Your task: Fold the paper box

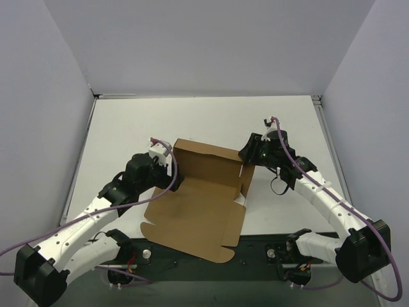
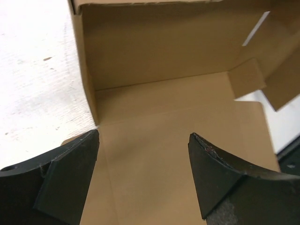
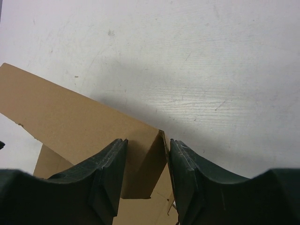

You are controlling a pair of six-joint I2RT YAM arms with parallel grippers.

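Right end effector (image 3: 147, 143) clamped on paper box (image 3: 70, 112) corner; left end effector (image 2: 144, 136) apart above it.

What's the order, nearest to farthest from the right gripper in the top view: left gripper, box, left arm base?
1. box: its right corner sits between the right gripper's fingers.
2. left gripper: across the box, at its left wall.
3. left arm base: near-left table edge.
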